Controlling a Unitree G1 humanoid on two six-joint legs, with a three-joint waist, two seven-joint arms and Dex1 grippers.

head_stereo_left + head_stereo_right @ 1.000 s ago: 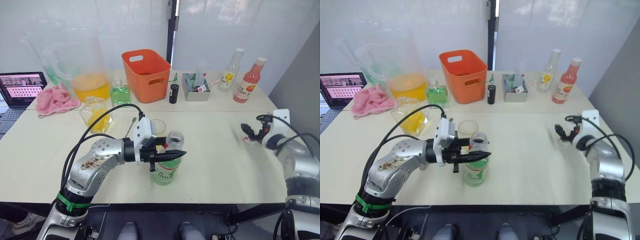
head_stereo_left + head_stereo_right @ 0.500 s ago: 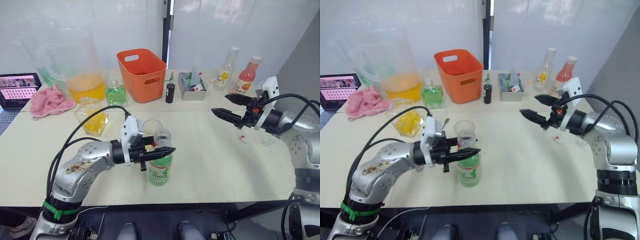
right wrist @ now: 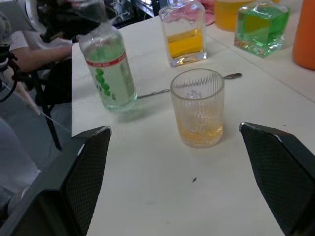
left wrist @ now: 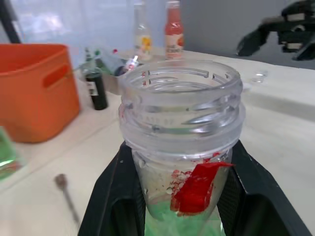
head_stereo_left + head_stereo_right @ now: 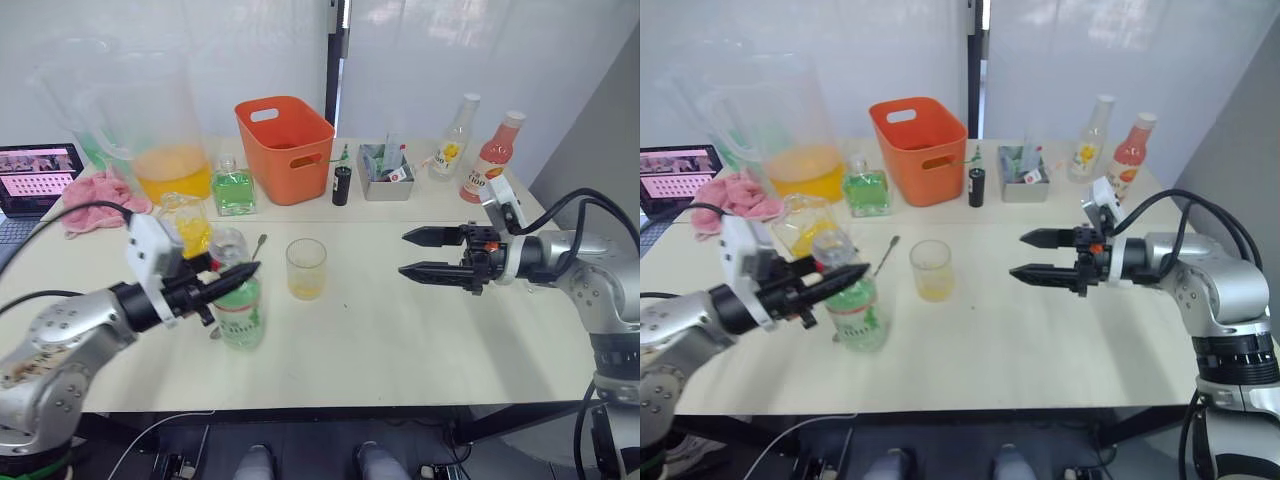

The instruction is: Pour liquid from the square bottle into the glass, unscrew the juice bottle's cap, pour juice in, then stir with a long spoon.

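Head views: the juice bottle (image 5: 238,300) is now seen held upright just above the table (image 5: 400,330), left of the glass (image 5: 305,268) and apart from it; half a second ago it stood in front of the glass, nearer the table middle. It is pinched just under its open, capless neck by the left gripper (image 5: 222,285). The right gripper (image 5: 425,254) is held above the table to the right of the glass, fingers spread wide and pointing toward it, with nothing between them; compared with half a second ago it is found higher and closer to the glass. The square bottle (image 5: 189,226) stands behind the juice bottle, and the long spoon (image 5: 258,246) lies flat between the square bottle and the glass.

Left wrist view: the threaded bottle mouth (image 4: 181,93) is confirmed open, with black fingers (image 4: 118,196) pressed to either side of the neck and green liquid below.

Right wrist view: a shallow layer of yellow liquid is noted in the glass (image 3: 198,107); the juice bottle (image 3: 109,69) is held upright beyond it.

Judgement: the first pour and the uncapping appear complete. The sideways shift is read as positioning for the juice pour, which is not yet begun; tilting the mouth over the rim is what remains, then stirring.
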